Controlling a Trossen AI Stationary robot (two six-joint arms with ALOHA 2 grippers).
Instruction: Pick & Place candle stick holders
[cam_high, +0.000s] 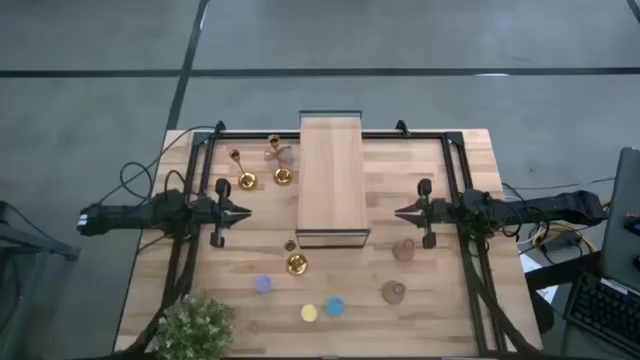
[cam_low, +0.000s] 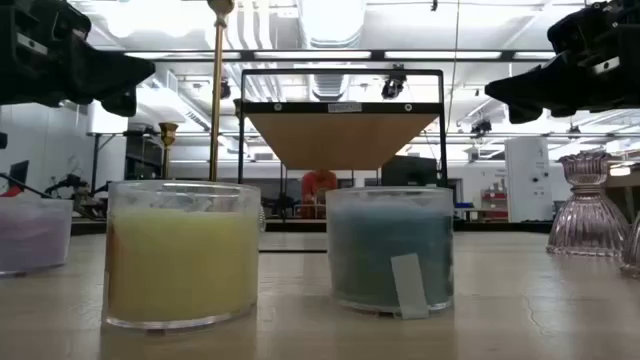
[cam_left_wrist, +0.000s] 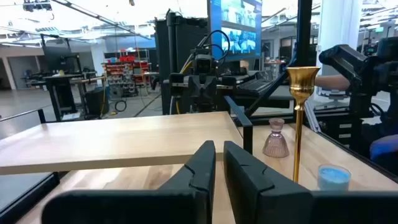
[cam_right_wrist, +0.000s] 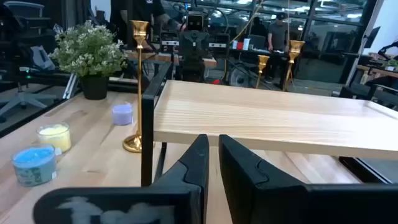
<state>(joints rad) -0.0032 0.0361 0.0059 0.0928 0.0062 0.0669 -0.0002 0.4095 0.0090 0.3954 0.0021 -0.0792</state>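
Observation:
Two gold candle stick holders (cam_high: 247, 180) (cam_high: 283, 176) stand on their round bases at the far left, and a third (cam_high: 296, 263) stands near the middle. Two pink ones (cam_high: 403, 250) (cam_high: 393, 291) stand on the right. Purple (cam_high: 263, 284), yellow (cam_high: 309, 313) and blue (cam_high: 335, 307) cups sit near the front edge. My left gripper (cam_high: 245, 212) hovers left of the long wood block (cam_high: 330, 180), shut on nothing (cam_left_wrist: 219, 152). My right gripper (cam_high: 400, 212) hovers right of the block, also shut and empty (cam_right_wrist: 213, 146). Both point level at the block.
The light-wood block stands raised on a black frame (cam_right_wrist: 147, 118) across the table's middle, between the two grippers. A green plant (cam_high: 195, 325) stands at the near left corner. A black rail frame (cam_high: 200, 140) runs round the table's far part.

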